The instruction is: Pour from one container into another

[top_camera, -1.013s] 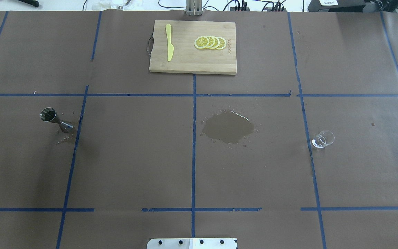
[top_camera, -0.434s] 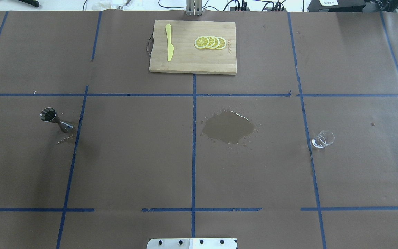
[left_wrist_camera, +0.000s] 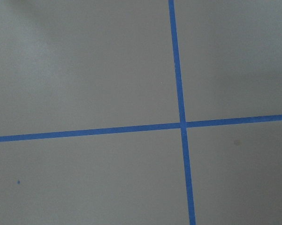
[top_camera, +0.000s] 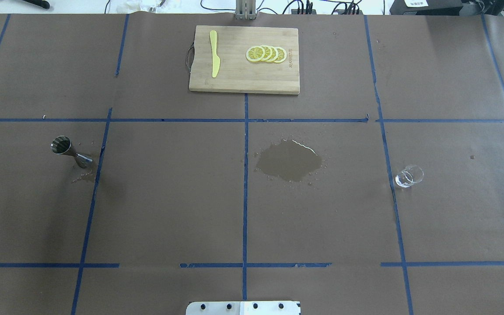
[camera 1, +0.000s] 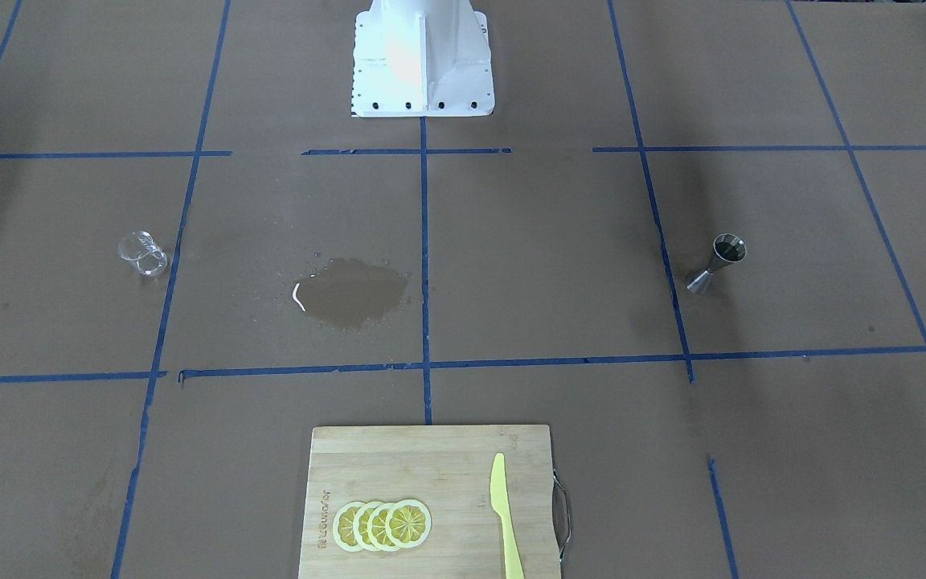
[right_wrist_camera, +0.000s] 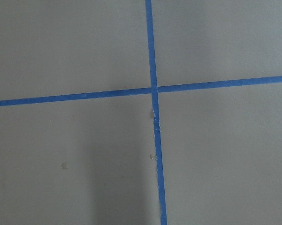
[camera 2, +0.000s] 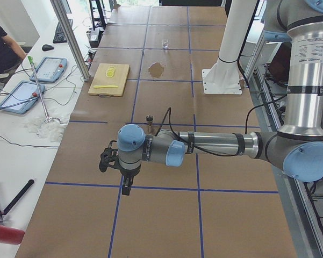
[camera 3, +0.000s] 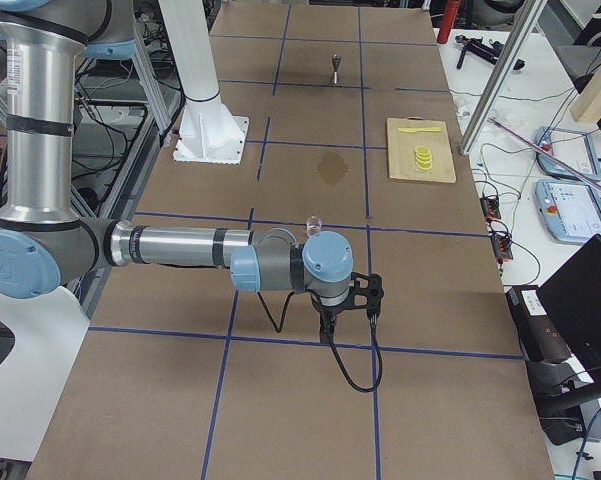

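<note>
The steel jigger [top_camera: 70, 152] stood near the bench's left end and the glass cup [top_camera: 408, 176] near its right, a puddle [top_camera: 289, 161] between them, likely one vessel per arm. The left gripper [camera 2: 126, 186] and right gripper [camera 3: 327, 322] hung out past those ends; their fingers were wide apart.

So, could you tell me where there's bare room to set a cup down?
The stretch between the jigger and the puddle is bare, as is the row nearest the robot's base. The cutting board is crowded with a knife and lemon slices.
</note>
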